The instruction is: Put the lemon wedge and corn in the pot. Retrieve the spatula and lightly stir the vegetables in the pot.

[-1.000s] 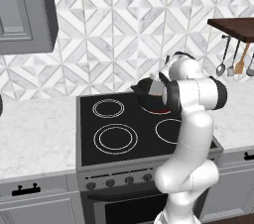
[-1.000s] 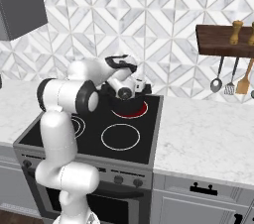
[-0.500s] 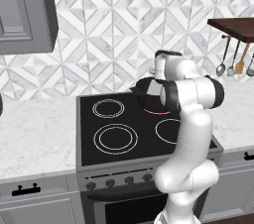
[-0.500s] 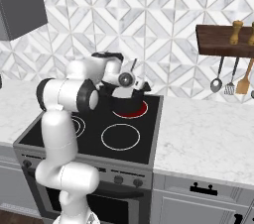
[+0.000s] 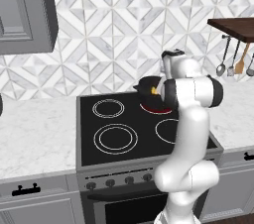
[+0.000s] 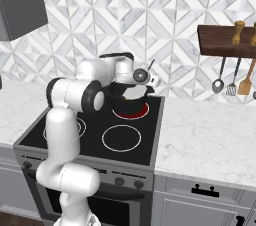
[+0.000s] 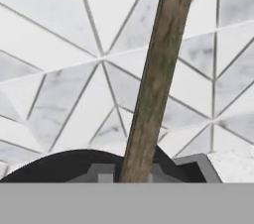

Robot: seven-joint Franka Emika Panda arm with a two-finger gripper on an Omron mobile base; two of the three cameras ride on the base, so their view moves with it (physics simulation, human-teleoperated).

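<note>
The hand grips the spatula handle above the pot; a loosening grip could drop it onto the stove

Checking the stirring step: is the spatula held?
Held: pincer shut on spatula handle, above the pot.

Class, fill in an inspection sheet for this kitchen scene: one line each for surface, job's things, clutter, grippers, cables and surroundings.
Surface: black glass stovetop with ring burners, between white marble counters.
Job's things: small round black pot on the glowing red back burner; slim dark-handled spatula clamped upright over it; a yellow piece shows in the pot.
Clutter: nothing seen.
Grippers: gripper shut on the spatula handle.
Cables: nothing seen.
Surroundings: patterned tile backsplash; wooden shelf with hanging steel ladle and orange-brown wooden utensil.
</note>
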